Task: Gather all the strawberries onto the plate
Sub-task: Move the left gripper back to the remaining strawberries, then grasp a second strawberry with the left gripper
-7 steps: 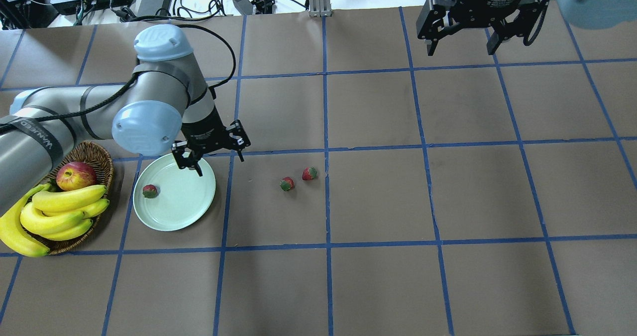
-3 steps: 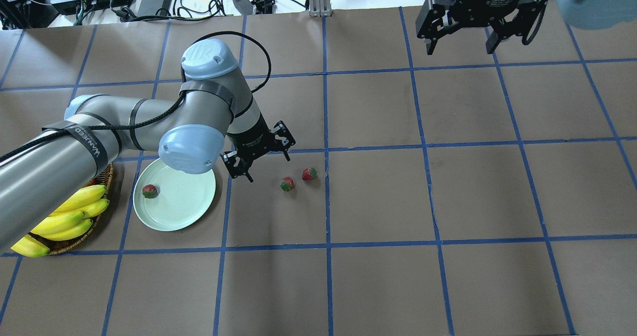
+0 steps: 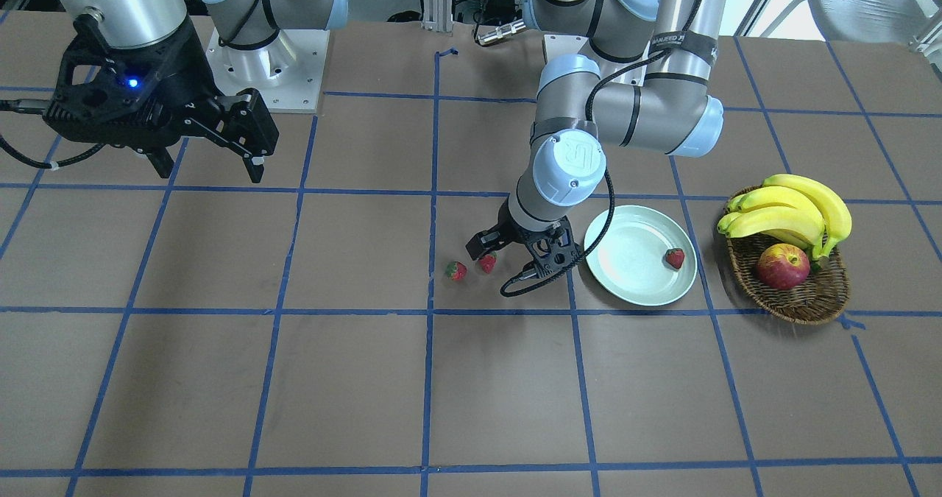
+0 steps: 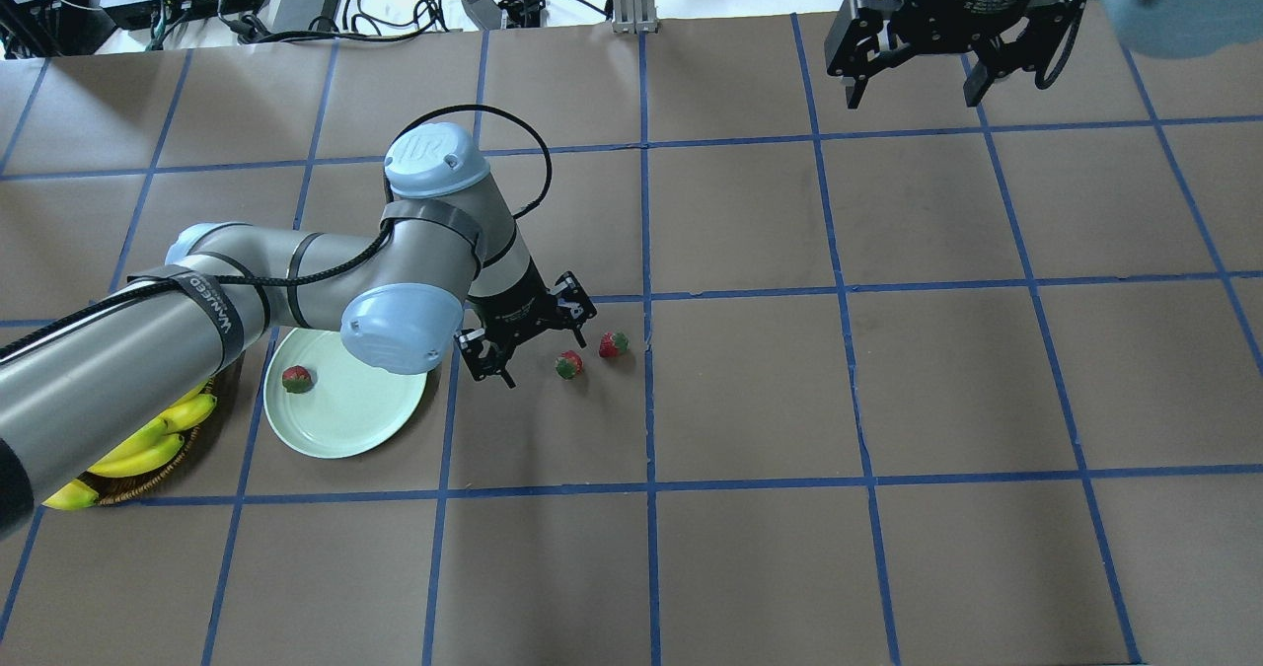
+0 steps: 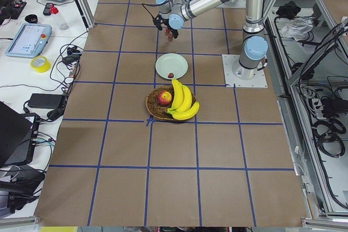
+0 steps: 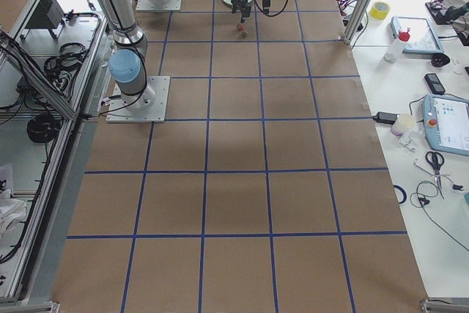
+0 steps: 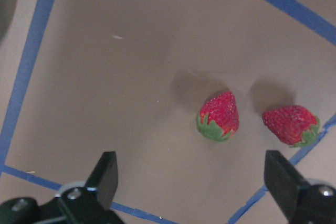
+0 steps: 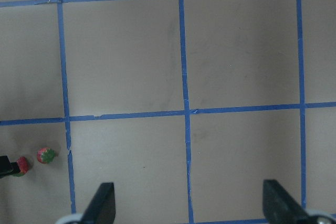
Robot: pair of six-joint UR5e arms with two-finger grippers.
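One strawberry [image 4: 296, 379] lies in the pale green plate [image 4: 340, 441], near its left rim; it also shows in the front view [image 3: 674, 258] on the plate [image 3: 625, 250]. Two more strawberries [image 4: 568, 364] [image 4: 614, 343] lie on the table to the plate's right. My left gripper [image 4: 544, 361] is open and empty, low over the table just left of the nearer strawberry. Its wrist view shows both strawberries [image 7: 218, 116] [image 7: 292, 124] ahead of the open fingers. My right gripper [image 4: 912, 97] is open and empty, high at the far right.
A brown wicker basket [image 3: 806, 300] with bananas [image 3: 795, 213] and a red-yellow apple [image 3: 783, 266] stands beside the plate, away from the strawberries. In the overhead view my left arm hides most of it. Blue tape lines grid the brown table.
My left arm has swung right, from over the plate's far rim to beside the two strawberries on the table, gripper still open. The right arm has not moved.
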